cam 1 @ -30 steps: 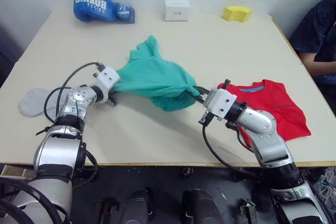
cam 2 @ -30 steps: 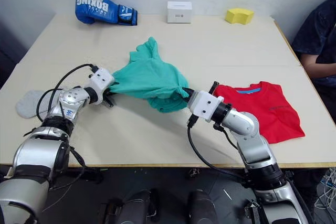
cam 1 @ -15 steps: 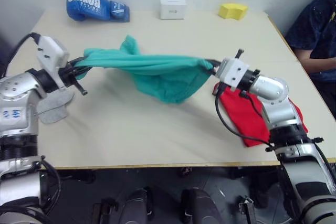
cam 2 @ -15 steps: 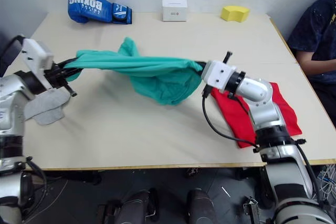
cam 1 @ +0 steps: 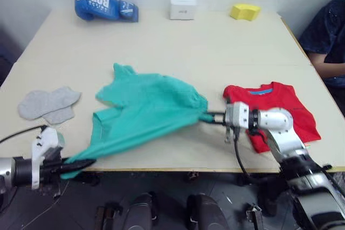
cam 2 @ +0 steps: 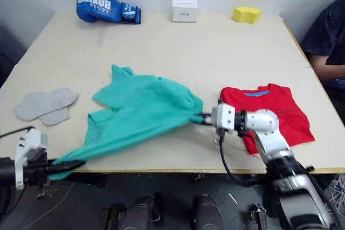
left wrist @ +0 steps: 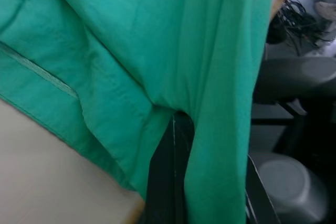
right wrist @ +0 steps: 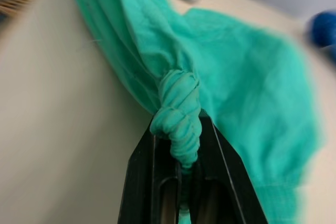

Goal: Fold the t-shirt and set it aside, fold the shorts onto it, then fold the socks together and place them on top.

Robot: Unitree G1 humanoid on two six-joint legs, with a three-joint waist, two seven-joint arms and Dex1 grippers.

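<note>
The teal-green shorts [cam 1: 145, 109] lie spread across the table's middle, stretched between both grippers. My left gripper [cam 1: 81, 163] is shut on one end, pulled past the table's front edge at the lower left. My right gripper [cam 1: 211, 117] is shut on the bunched other end [right wrist: 178, 111] beside the t-shirt. The red t-shirt [cam 1: 277, 106] lies folded at the right, blue neck band facing the far side, partly under my right arm. The light grey socks [cam 1: 47, 103] lie overlapping at the left of the table.
A blue boxing glove [cam 1: 102, 4], a white box [cam 1: 183, 8] and a yellow sponge [cam 1: 244, 11] line the far edge. A person in dark clothing [cam 1: 330, 36] sits at the right side. The table's front edge [cam 1: 161, 169] runs just behind my left gripper.
The shorts came down from a taut span above the table to lie on it. My left gripper swung out past the front edge; my right gripper dropped beside the t-shirt.
</note>
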